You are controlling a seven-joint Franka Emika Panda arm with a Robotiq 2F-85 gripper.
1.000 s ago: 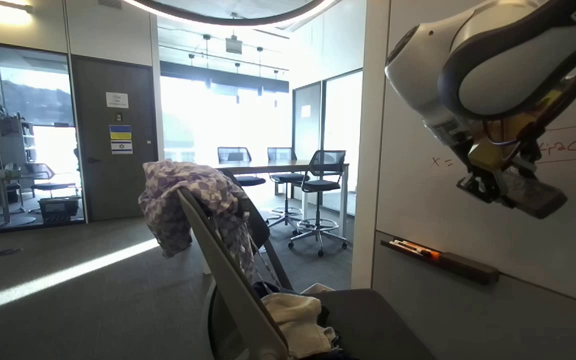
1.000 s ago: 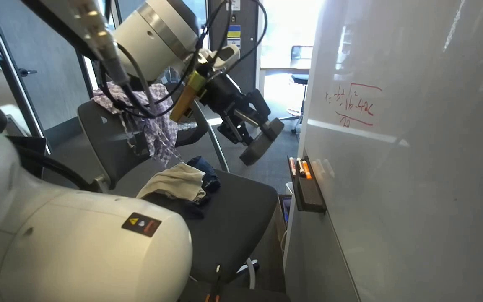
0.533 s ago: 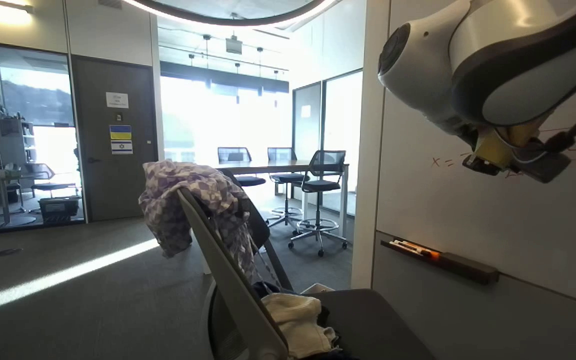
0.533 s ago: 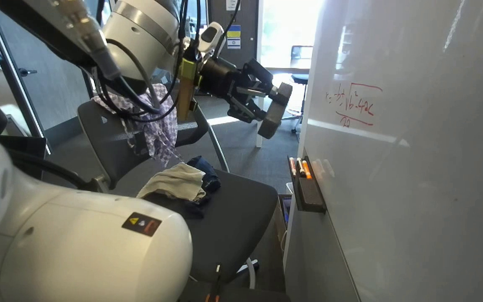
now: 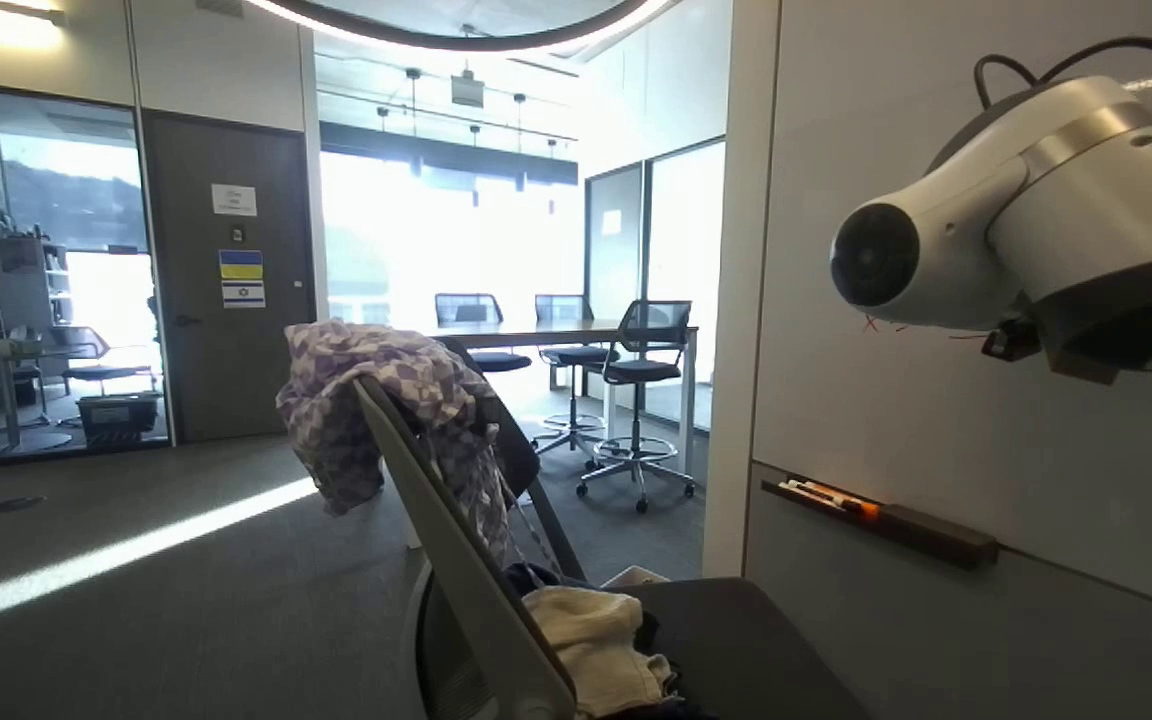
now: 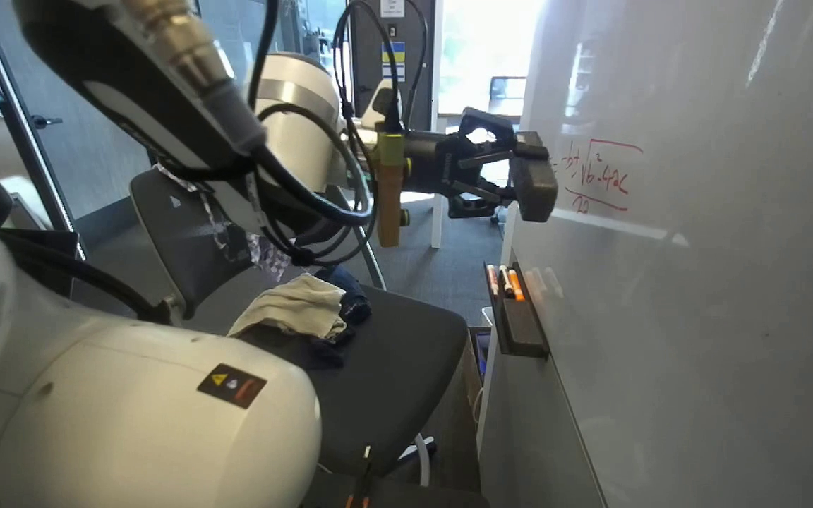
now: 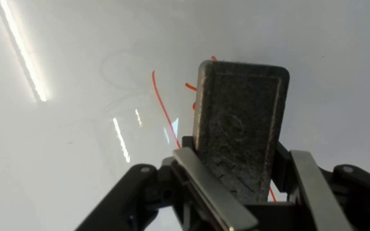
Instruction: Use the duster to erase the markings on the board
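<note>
The board [image 6: 717, 317] is a large white panel, also in an exterior view [image 5: 866, 430] and behind everything in the wrist view [image 7: 59, 154]. The markings [image 6: 597, 200] are a red handwritten formula; red strokes [image 7: 163, 106] show in the wrist view, partly behind the duster. My gripper [image 6: 514, 173] is shut on the dark grey duster [image 6: 537, 185], which fills the jaws in the wrist view [image 7: 241, 112]. The duster is nearly upright in front of the markings; whether it touches the board I cannot tell. In an exterior view the arm hides the duster and most markings [image 5: 870, 322].
A dark ledge on the board's lower edge holds markers [image 6: 505, 281] and a dark block [image 6: 523, 326], below the gripper. A chair [image 6: 413, 353] with clothes [image 6: 293, 307] stands beside the board. Loose cables [image 6: 357, 219] hang from the arm.
My gripper has moved up and toward the board, still holding the duster. The duster has turned from tilted to nearly upright. The markings look the same.
</note>
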